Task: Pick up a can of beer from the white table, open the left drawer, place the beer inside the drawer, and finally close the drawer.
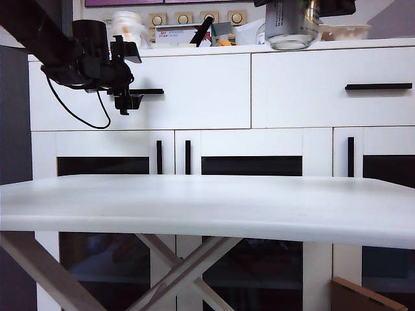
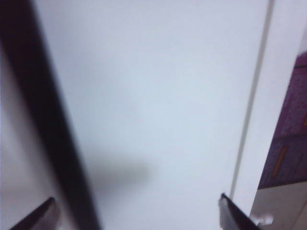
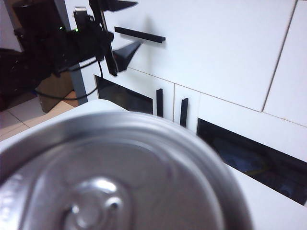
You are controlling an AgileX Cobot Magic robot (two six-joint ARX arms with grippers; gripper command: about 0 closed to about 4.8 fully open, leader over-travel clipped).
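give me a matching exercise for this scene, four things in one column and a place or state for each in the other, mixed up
Things:
1. small silver aluminium beer can
2. left gripper
3. left white drawer front
4. wide flat white tabletop

Places or states:
A. closed, slim black bar handle not yet gripped
B. bare, in front of the cabinet
C. held high near the cabinet top by the right gripper
D. fingers open, at the left drawer's handle

Pairs: 1-C, 2-D, 3-A, 4-B
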